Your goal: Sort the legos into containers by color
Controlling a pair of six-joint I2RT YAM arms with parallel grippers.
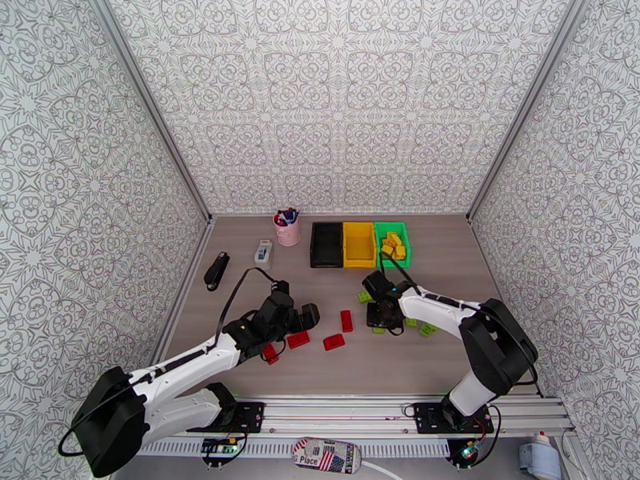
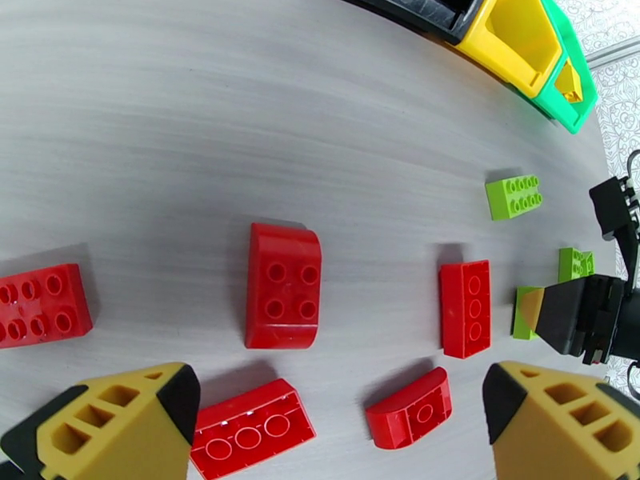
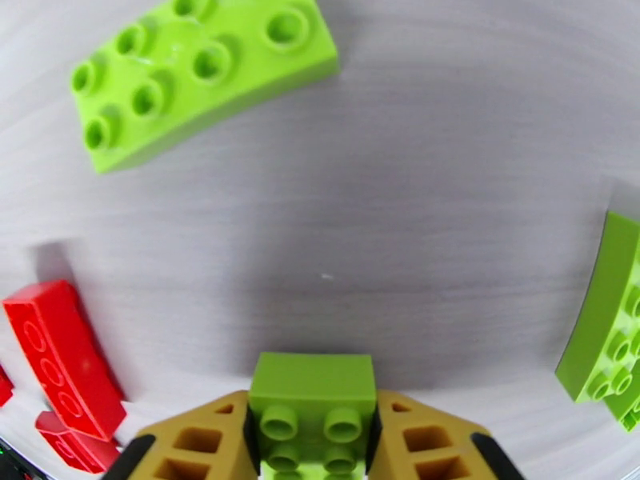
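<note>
My right gripper (image 3: pixel 314 442) is shut on a small light green lego (image 3: pixel 312 386) low over the table, and it stands mid-table (image 1: pixel 384 318). More green legos lie around it (image 3: pixel 200 70) (image 3: pixel 608 322) (image 1: pixel 365 297) (image 1: pixel 428 330). My left gripper (image 2: pixel 340 438) hangs open over several red legos (image 2: pixel 284 286) (image 2: pixel 466 308) (image 2: pixel 410 408) (image 2: pixel 252 430) (image 2: pixel 40 304), nothing between its fingers (image 2: pixel 120 426). It sits left of centre (image 1: pixel 310 316). The black (image 1: pixel 326 244), yellow (image 1: pixel 359 244) and green (image 1: pixel 393 230) containers stand in a row at the back. Yellow legos (image 1: pixel 394 246) lie in the green one.
A pink cup of pens (image 1: pixel 287 228), a small white-and-blue box (image 1: pixel 263 251) and a black object (image 1: pixel 217 270) sit at the back left. The two grippers are close together, with red legos (image 1: pixel 346 320) (image 1: pixel 334 342) lying between them.
</note>
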